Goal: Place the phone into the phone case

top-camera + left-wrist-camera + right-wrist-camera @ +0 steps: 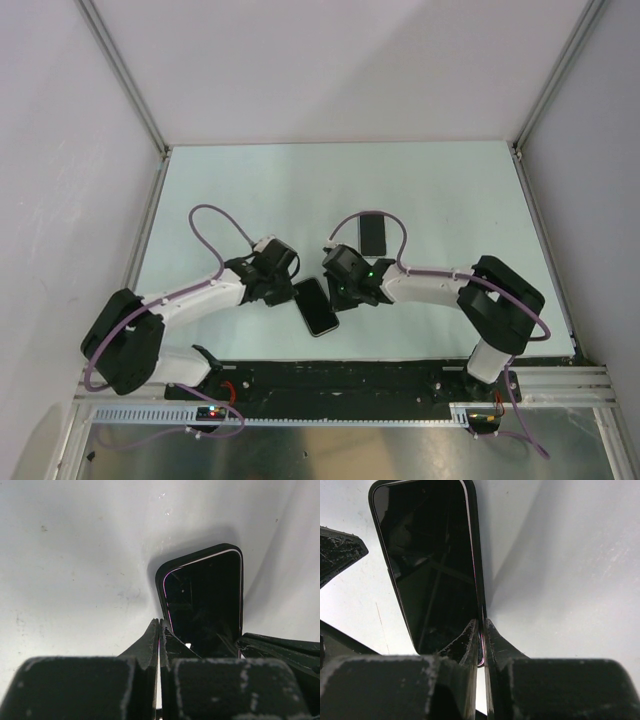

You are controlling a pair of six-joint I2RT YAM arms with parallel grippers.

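One table [450, 200], two arms [190, 295] [430, 283], one phone [316, 306], one other dark rectangle [373, 234].

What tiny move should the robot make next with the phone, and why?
Probably press the phone's edge down into the black case already around it. The left end effector and the right end effector are each shut at one long edge of the phone, and the case is already around it, so they can be pressed together.

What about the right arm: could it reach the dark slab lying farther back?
Probably yes: the slab lies on bare table just beyond the right claw, though that claw is shut at the edge of the phone's case.
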